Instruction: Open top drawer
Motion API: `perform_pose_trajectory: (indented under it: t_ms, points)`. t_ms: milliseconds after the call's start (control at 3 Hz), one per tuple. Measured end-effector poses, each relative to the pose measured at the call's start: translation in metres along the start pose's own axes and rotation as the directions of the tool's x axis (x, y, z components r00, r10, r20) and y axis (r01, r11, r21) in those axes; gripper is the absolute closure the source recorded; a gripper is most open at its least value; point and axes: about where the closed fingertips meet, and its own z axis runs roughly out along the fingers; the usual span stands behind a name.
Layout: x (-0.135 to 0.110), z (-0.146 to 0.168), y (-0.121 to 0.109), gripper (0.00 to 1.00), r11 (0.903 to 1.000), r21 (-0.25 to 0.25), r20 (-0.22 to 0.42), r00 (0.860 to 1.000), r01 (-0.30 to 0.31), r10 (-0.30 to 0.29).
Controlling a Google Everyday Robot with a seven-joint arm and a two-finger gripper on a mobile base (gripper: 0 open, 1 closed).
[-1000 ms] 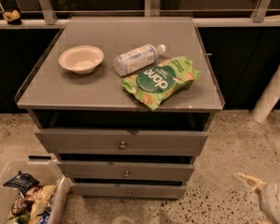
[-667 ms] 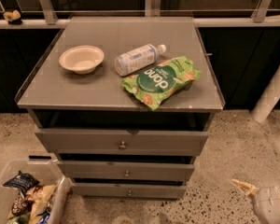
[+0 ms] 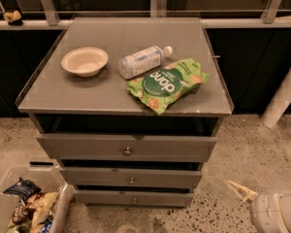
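Observation:
The top drawer [image 3: 87, 147] is a wide grey front panel with a small round metal knob [image 3: 127, 151] at its centre and a small notch in its upper edge. It sits below a wide dark gap under the cabinet's grey top [image 3: 87, 93]. My gripper [image 3: 241, 190] is low at the bottom right, near the floor. It is to the right of the cabinet and below the level of the top drawer, apart from it.
Two narrower drawers [image 3: 131, 178] sit below the top one. On the cabinet top are a beige bowl [image 3: 84, 60], a lying plastic bottle [image 3: 141, 61] and a green snack bag [image 3: 167, 83]. A clear bin of snacks [image 3: 26, 205] stands at bottom left. A white post [image 3: 283, 93] stands at right.
My gripper has shifted a little to the left along the bottom right corner. The drawers and the things on the cabinet top have not moved.

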Motion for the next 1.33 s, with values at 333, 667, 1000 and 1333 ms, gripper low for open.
perform_pose_trajectory:
  t_ms: [333,667,1000,1333]
  points:
    - [-0.044,0.002,-0.016,0.0,0.9803,0.107,-0.04,0.986,0.166,-0.162]
    - [-0.068,0.011,-0.038,0.0,0.9583,0.131,-0.063,0.967,0.254,-0.248]
    - [-0.088,0.028,-0.077,0.0,0.9529,0.111,-0.033,0.959,0.282,-0.28]
    - [-0.112,0.036,-0.123,0.0,0.9503,0.092,0.037,0.953,0.297,-0.302]
